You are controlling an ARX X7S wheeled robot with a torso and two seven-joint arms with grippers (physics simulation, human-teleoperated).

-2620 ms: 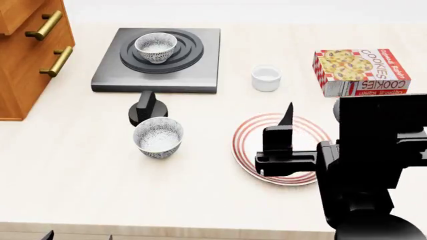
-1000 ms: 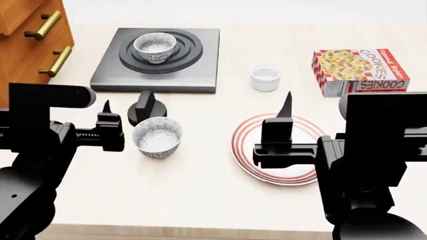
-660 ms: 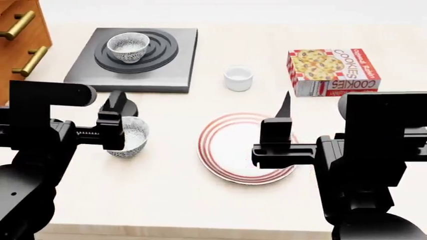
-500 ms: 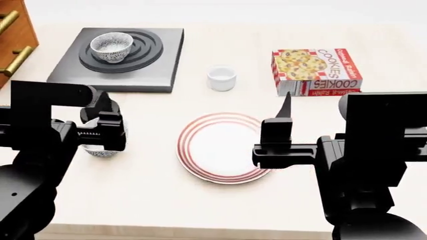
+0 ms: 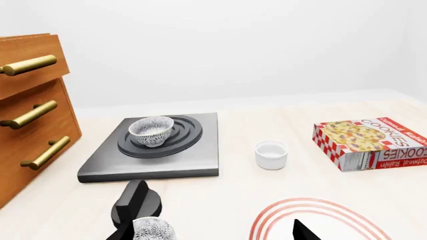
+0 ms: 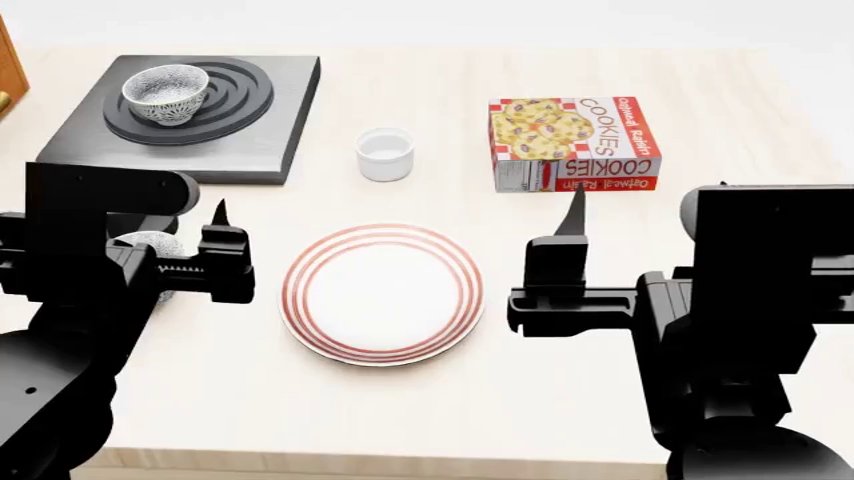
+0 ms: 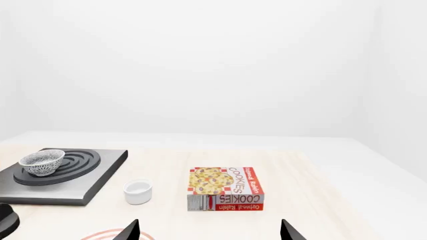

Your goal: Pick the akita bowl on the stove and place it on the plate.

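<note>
**A:** Pale wood made up the table [image 6: 441, 400], with a white wall behind it. What stood on it, taking the plate as the centre?

**B:** Furthest to the left of the plate [image 6: 382, 293], in the left wrist view, was a wooden cabinet [image 5: 30, 110] with brass handles. Next came the stove [image 6: 180, 115], beyond the plate and to its left, and the akita bowl [image 6: 166, 92] sat upright on its burner rings, well apart from the plate.

**A:** And nearer the plate?

**B:** The left gripper [image 6: 220, 262] hung just left of the plate. The left wrist view showed its two fingertips wide apart. A second speckled bowl [image 6: 150, 246] lay mostly hidden behind that arm, and the left wrist view showed it just in front of the black knob [image 5: 136, 202].

**A:** Past the plate?

**B:** A plain white cup [image 6: 384, 154] stood beyond the plate, between stove and cookie box [image 6: 574, 142]. The box lay beyond the plate and to its right.

**A:** The right gripper [image 6: 567, 265]?

**B:** It hung just right of the plate. In the right wrist view its two fingertips [image 7: 132, 230] stood wide apart, with nothing between them
</note>
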